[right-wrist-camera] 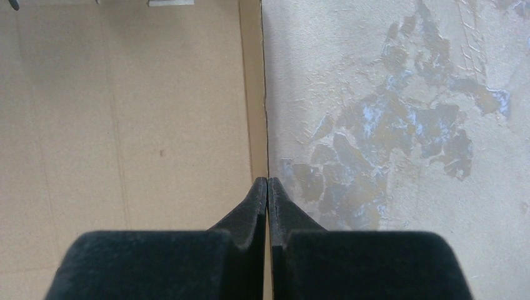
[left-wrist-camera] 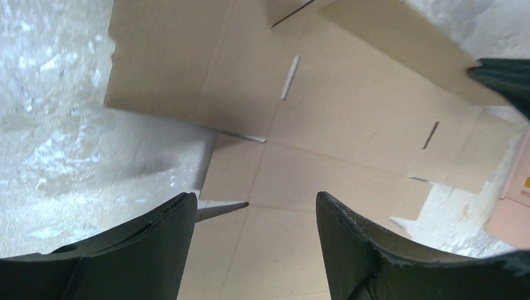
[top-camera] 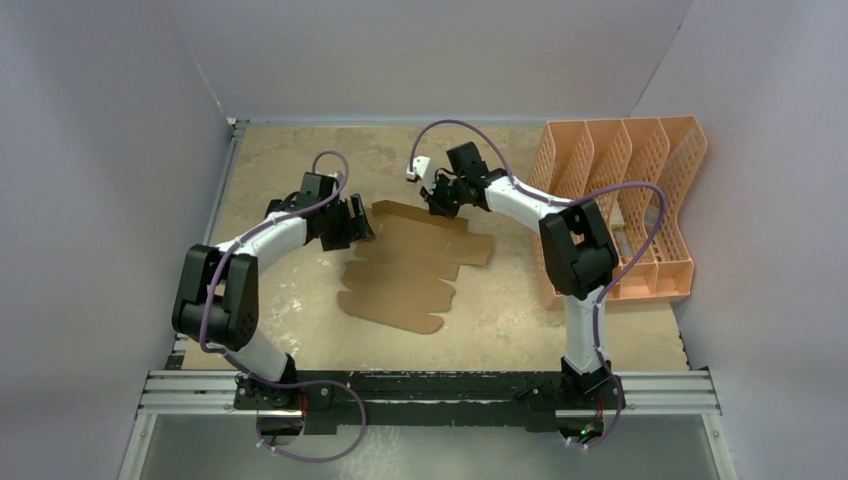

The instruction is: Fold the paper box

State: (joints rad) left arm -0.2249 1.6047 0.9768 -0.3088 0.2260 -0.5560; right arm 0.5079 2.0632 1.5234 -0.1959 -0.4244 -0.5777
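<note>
Box point(top-camera: 410, 270) of brown card lies as a flat die-cut sheet near the middle of the surface point(top-camera: 280, 170), its rounded tabs pointing toward the arm bases and a long flap along its far edge tilted up a little. The left end effector point(top-camera: 355, 222) sits at the sheet's left side with its fingers point(left-wrist-camera: 144, 250) spread well apart; in the left wrist view they straddle open card, with creases and slots showing between them and a side flap lifted enough to throw a shadow on the surface. Nothing sits between those fingers. The right end effector point(top-camera: 437, 207) is at the far edge of the box, its two fingers point(right-wrist-camera: 250, 206) pressed together. In the right wrist view their tips meet right on the line where the card ends and the mottled surface begins; whether the card's edge is nipped between them cannot be told. A peach organizer point(top-camera: 620, 200) stands on the right of the surface, well apart from the box, behind the right arm's elbow.
</note>
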